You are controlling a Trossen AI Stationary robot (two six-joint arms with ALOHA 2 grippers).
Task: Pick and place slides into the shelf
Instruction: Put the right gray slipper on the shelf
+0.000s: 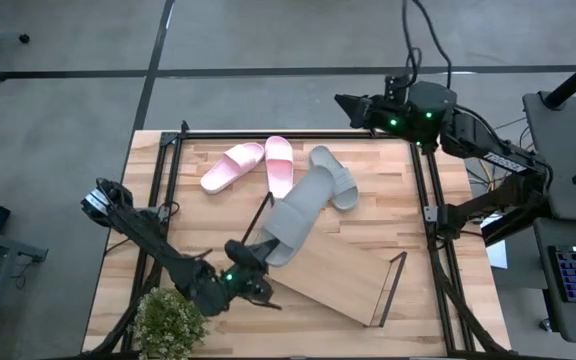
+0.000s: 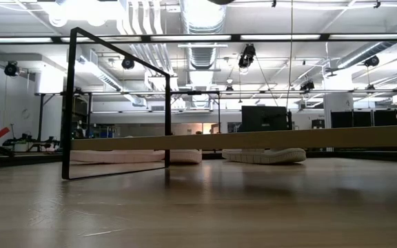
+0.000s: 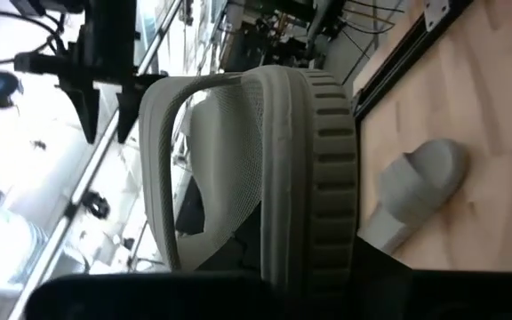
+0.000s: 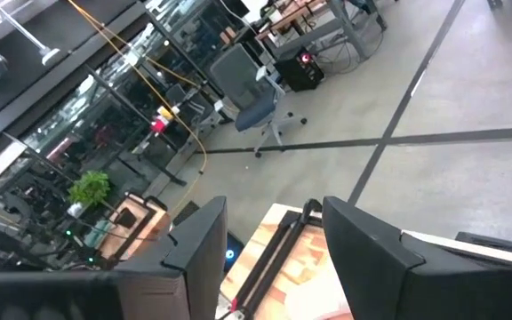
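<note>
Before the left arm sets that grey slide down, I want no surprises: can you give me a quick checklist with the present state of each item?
1. Left gripper shut on the grey slide: ok, it grips the end nearest it.
2. Held slide over the shelf: ok in part; its gripped end lies over the shelf's end, the rest over the table.
3. Shelf square on the table: not ok, it lies at an angle.
4. Second grey slide out of the path: ok, it rests beyond the held one, off the shelf.
5. Pink slides on the shelf: not ok, both lie on the table.
6. Right gripper out of the way: ok, open at the table's far corner.
</note>
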